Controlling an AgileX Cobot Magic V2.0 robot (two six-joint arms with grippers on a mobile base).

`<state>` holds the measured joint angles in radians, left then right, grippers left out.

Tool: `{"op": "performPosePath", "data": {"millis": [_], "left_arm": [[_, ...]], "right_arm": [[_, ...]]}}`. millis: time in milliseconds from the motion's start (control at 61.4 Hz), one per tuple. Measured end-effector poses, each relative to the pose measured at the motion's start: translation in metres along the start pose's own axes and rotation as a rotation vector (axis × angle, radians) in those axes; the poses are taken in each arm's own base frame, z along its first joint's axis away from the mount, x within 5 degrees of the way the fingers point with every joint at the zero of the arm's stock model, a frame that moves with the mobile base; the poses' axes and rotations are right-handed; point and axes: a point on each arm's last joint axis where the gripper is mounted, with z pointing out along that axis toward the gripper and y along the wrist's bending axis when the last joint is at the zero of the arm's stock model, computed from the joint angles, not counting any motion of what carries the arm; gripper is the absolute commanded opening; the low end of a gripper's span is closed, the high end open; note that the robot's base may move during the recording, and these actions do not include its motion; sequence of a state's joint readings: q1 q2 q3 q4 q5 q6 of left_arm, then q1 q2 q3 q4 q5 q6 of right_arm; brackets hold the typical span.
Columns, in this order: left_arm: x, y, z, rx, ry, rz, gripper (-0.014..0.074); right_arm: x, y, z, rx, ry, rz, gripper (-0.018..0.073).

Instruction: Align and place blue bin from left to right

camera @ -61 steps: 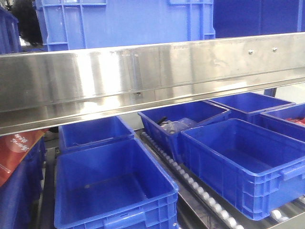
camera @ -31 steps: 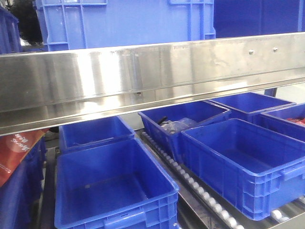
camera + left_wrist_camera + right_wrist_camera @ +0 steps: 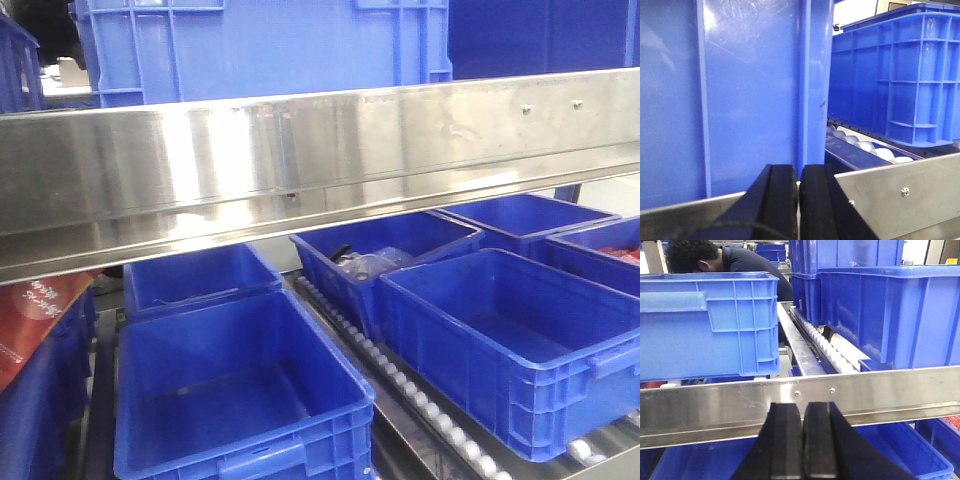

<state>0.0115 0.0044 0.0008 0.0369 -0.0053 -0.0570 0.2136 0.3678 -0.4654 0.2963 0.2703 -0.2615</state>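
The blue bin (image 3: 260, 45) stands on the upper roller shelf behind a steel rail (image 3: 320, 150), its ribbed wall bright blue. In the right wrist view the blue bin (image 3: 710, 325) sits left of centre, thick rim on top. My right gripper (image 3: 802, 450) is shut and empty, low in front of the rail and short of the bin. My left gripper (image 3: 799, 200) is also shut and empty, close to a blue plastic wall (image 3: 740, 100) with vertical ribs. A ribbed bright blue crate (image 3: 895, 75) rests on white rollers (image 3: 875, 150) to its right. Neither gripper shows in the front view.
Darker navy crates (image 3: 540, 35) stand right of the bin, also stacked in the right wrist view (image 3: 890, 305). Several open blue crates (image 3: 235, 390) fill the lower shelf, one holding parts (image 3: 365, 262). A person (image 3: 715, 257) leans behind the shelf. A roller track (image 3: 825, 345) runs between the crates.
The dark shape behind the shelf at the top left of the front view has moved a little. The bins have not shifted.
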Motion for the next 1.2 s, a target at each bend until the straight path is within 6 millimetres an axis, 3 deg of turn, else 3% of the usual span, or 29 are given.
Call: {"op": "performPosePath", "data": {"millis": [277,586,749,1205], "left_arm": [[0.001,0.0,0.0,0.0,0.002,0.0,0.0013],[0.001,0.0,0.0,0.0,0.002,0.0,0.0013],[0.0,0.0,0.0,0.0,-0.001,0.0,0.0013],[0.0,0.0,0.0,0.0,-0.002,0.0,0.0013]], "right_arm": [[0.011,-0.011,-0.005,0.141,-0.044,-0.114,-0.0071],[0.089,-0.018,-0.021,0.269,-0.047,-0.094,-0.0071],[0.119,-0.018,-0.02,0.269,-0.028,-0.055,-0.0071],[0.122,-0.018,-0.019,0.267,-0.03,0.013,-0.0071]]}}
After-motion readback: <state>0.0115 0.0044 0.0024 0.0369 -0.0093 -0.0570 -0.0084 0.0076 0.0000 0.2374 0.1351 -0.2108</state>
